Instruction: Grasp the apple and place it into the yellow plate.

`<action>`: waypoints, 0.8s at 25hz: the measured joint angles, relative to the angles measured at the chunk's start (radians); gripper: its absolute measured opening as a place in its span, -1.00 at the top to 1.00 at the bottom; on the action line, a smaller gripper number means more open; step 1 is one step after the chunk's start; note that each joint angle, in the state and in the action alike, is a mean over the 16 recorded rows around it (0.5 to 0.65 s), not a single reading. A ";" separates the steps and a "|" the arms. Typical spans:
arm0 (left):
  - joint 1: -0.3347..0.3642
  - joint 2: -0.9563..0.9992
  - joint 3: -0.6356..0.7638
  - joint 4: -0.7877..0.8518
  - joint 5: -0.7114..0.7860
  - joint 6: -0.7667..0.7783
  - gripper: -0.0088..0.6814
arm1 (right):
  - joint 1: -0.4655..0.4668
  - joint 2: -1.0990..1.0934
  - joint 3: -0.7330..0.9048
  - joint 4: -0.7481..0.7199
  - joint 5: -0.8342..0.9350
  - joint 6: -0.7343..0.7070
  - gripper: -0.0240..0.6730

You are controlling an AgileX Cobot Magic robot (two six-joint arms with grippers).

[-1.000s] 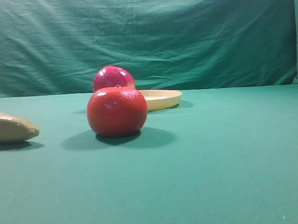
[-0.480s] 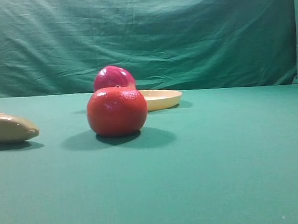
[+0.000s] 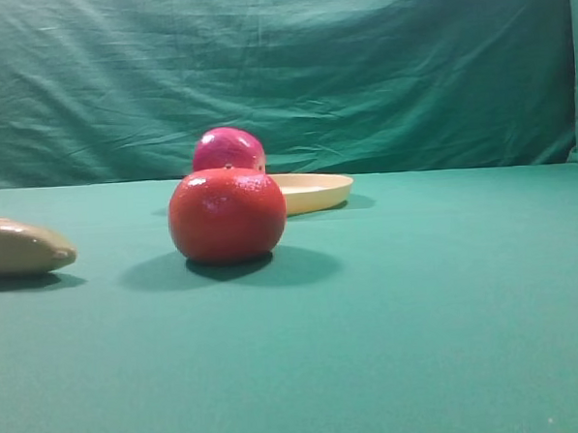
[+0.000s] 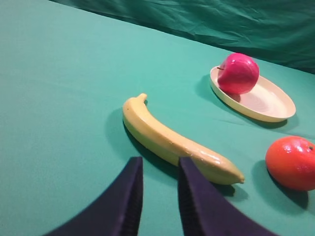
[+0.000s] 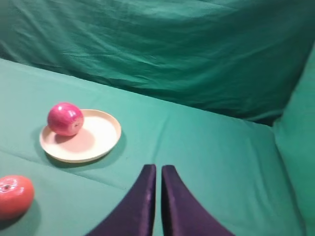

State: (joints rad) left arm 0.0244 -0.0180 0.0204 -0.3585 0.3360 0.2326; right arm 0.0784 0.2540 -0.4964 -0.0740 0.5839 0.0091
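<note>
The apple (image 5: pixel 65 118) already sits in the plate (image 5: pixel 98 142), on its left edge near the rim, lying tilted with the stem end turned sideways. So the step in hand looks like the finish: both arms should stay clear and back off without brushing the plate, since a round fruit resting that close to a low rim could roll out at a light knock. The right gripper (image 5: pixel 156 196) hangs well apart from the plate, its dark fingers together with only a thin slit between them, holding nothing. The left gripper (image 4: pixel 157 196) hovers just near the banana (image 4: pixel 172 140), fingers a little apart and empty; any retreat should lift up rather than sweep across it. The apple is glossy, deep crimson-magenta, with bright highlights and a short dark stem showing in the left wrist view. The plate is pale yellow, shallow and bare apart from the apple. From the high view the red tomato stands in front and hides the apple's lower half.
</note>
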 joint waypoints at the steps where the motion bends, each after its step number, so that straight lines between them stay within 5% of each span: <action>1: 0.000 0.000 0.000 0.000 0.000 0.000 0.52 | -0.016 -0.027 0.035 0.000 -0.011 0.000 0.93; 11: 0.000 0.000 0.000 0.000 0.000 0.000 0.52 | -0.088 -0.229 0.371 0.004 -0.136 0.021 0.93; 20: 0.000 0.000 0.000 0.000 0.000 0.000 0.52 | -0.090 -0.266 0.507 0.010 -0.191 0.048 0.93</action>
State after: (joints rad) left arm 0.0244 -0.0180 0.0204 -0.3585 0.3360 0.2326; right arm -0.0118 -0.0124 0.0104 -0.0635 0.3931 0.0573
